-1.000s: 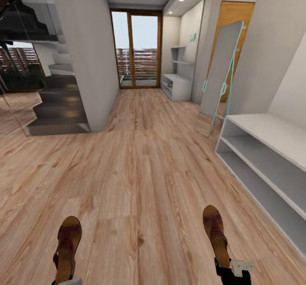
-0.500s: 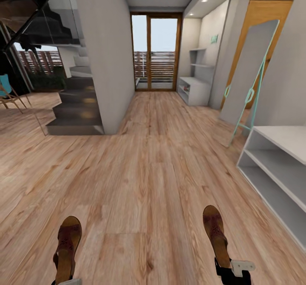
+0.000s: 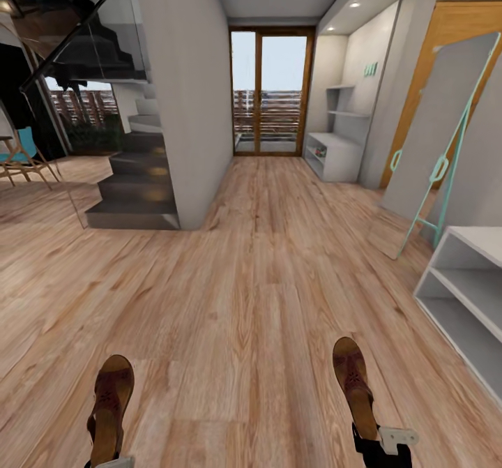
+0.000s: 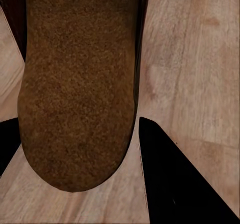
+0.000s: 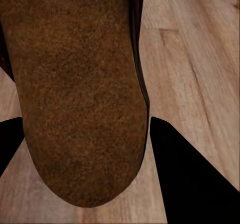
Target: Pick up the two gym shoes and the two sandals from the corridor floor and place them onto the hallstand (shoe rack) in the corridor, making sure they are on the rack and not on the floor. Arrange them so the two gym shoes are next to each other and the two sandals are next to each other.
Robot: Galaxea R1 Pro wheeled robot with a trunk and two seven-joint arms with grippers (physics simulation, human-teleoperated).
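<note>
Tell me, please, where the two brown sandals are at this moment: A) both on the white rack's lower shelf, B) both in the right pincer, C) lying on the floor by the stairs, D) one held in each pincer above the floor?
D: in the head view the left sandal sits in the left pincer and the right sandal in the right pincer, over the corridor floor.

Head view high, down the corridor floor (image 3: pixel 244 300); wrist views close over it.
</note>
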